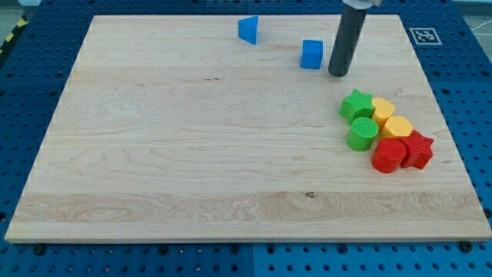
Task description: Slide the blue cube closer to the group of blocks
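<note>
Now, my tip just right of blue cube, no gripper, block group below.

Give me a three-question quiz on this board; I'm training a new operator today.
1. True or false: my tip touches the blue cube.
2. Which block lies farthest toward the view's top? A) green star B) blue triangular block C) red cylinder
3. Fill in: the blue cube lies to the view's ____ of my tip.

Key: 1 false, a small gap shows; 2 B; 3 left.
</note>
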Action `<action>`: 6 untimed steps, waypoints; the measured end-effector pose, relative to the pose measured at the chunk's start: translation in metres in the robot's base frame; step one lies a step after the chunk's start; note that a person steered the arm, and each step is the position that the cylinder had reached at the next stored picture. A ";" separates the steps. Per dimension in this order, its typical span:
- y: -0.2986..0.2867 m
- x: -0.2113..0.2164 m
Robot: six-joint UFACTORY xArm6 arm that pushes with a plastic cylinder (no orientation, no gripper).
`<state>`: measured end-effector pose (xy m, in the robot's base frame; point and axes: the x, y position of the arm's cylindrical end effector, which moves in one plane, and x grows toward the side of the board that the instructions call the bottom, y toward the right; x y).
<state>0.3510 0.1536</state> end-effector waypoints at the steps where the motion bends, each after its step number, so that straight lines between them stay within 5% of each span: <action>1: -0.027 0.024; 3: -0.113 0.030; 5: -0.087 -0.057; 6: -0.074 -0.057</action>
<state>0.2936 0.0795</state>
